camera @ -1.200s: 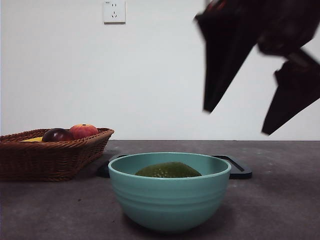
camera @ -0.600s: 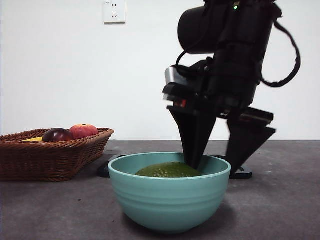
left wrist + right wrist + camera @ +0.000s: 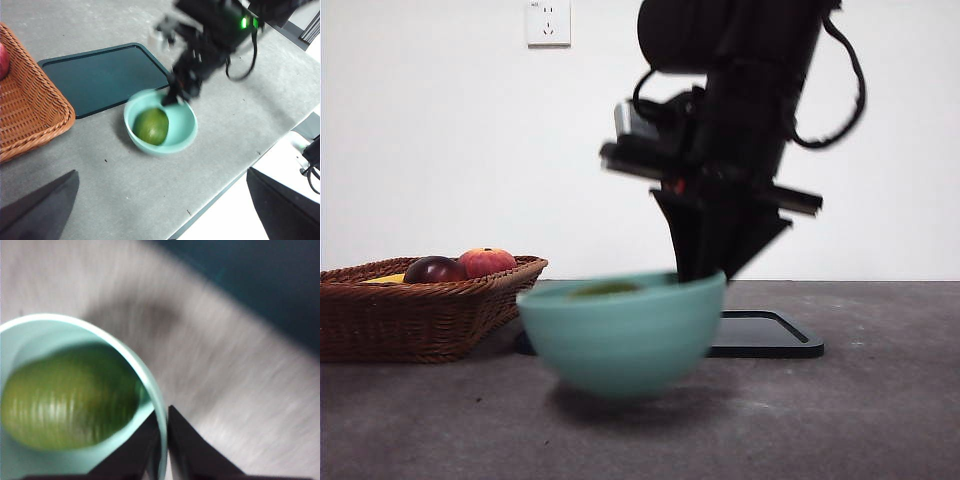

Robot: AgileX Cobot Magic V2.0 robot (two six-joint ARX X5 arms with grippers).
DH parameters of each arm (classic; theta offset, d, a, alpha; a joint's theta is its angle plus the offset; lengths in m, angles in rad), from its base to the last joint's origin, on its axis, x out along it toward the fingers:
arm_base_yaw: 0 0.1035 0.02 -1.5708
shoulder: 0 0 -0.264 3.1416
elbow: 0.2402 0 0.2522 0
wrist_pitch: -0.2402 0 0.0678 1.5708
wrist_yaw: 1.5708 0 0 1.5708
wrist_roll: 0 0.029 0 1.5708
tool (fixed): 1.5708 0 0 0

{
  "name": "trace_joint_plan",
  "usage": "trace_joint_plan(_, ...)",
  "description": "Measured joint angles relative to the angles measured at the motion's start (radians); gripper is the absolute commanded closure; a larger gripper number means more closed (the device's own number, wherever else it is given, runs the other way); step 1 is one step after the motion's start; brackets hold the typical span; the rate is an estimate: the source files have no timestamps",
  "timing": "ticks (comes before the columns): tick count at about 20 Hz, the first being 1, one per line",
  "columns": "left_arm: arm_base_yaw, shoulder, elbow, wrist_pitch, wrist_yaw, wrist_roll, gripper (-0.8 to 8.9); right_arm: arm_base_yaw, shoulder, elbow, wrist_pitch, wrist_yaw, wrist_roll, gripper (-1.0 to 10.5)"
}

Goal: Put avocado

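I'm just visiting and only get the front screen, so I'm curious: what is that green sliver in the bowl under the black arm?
Observer: A whole avocado, lying in the bowl.
Operator: How does the arm hold the bowl?
Observer: The right gripper pinches the rim, one jaw inside and one outside.
Operator: And the other arm?
Observer: The left gripper hangs high above the table, apart from the bowl, jaws wide open and holding nothing.
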Motion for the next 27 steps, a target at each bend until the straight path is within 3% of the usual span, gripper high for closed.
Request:
trace_joint_plan(4,0.000,0.000,0.000,0.000,0.000,0.000,2.60,-0.073,0.065,0.172,-0.020,0.020,0.006,9.4)
trace_joint_plan(10,0.000,0.000,0.000,0.000,0.000,0.000,2.60,-0.215,0.329,0.457,-0.071,0.021,0.002,9.4)
trace_joint_plan(19,0.000,0.000,0.000,-0.003,0.000,0.000,2.60,-0.252,0.406,0.475,-0.039,0.005,-0.002,9.4)
trace_joint_plan(20,0.000,0.000,0.000,-0.003,0.000,0.000,2.60,-0.252,0.406,0.475,-0.039,0.005,-0.002,9.1)
trace_joint_plan(22,0.000,0.000,0.000,-0.003,0.000,0.000,2.60,-0.252,0.406,0.476,-0.045,0.020,-0.006,6.2)
trace_joint_plan(23,0.000,0.000,0.000,-0.003,0.000,0.000,2.60,-0.253,0.406,0.484,-0.050,0.024,-0.006,5.5)
trace_joint_plan(25,0.000,0.000,0.000,-0.003,0.000,0.000,2.60,-0.253,0.402,0.518,-0.064,0.065,-0.014,5.4)
trace_joint_plan(27,0.000,0.000,0.000,-0.003,0.000,0.000,2.60,-0.253,0.356,0.545,-0.121,0.110,-0.039,4.4)
